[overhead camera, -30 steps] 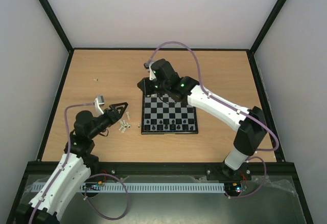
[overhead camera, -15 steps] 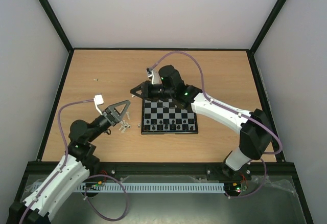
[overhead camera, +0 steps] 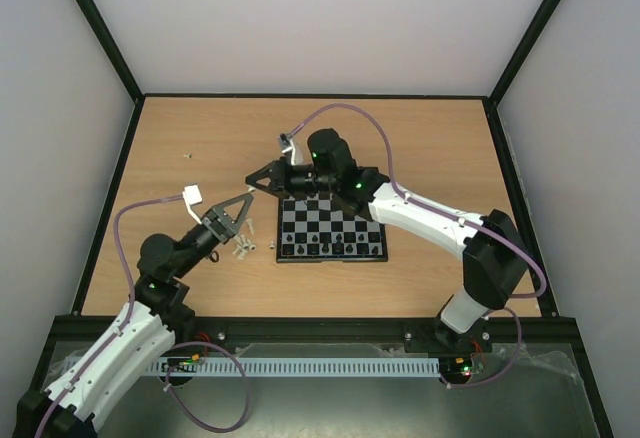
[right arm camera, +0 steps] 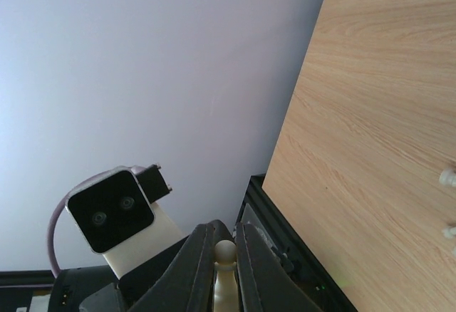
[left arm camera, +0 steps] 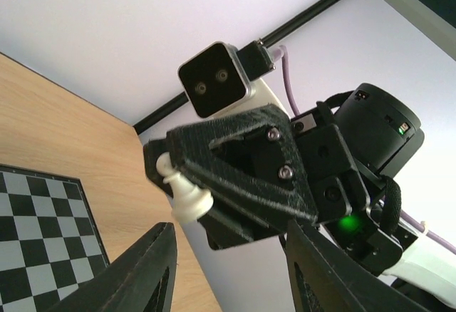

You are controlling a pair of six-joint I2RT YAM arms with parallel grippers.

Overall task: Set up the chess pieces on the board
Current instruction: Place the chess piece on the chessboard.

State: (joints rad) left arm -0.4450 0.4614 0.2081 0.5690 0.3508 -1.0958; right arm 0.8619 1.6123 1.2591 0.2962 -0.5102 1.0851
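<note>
Since a second ago, the right gripper has been swung off the far left corner of the small black-and-silvery-grey checked chessboard and turned sideways. It now hangs above the light wooden table, just beyond that corner. The left gripper has been raised from beside the loose cream-white plastic chessmen and is aimed at the right one, tip close to tip.

A cream-white plastic pawn is clamped between the right gripper's closed jaws, off the board and in the air. The left gripper's black fingers are held apart, with nothing seen between them.

A row of tiny black chessmen is carried along the near edge of the board. The loose cream-white ones lie on the table just left of the board. One more small pale bit lies well apart near the left wall.

The far left corner of the board is covered by the right arm. The kinds of the small chessmen cannot be made out from above. In the right wrist view the pawn's base is cut off by the bottom edge.
</note>
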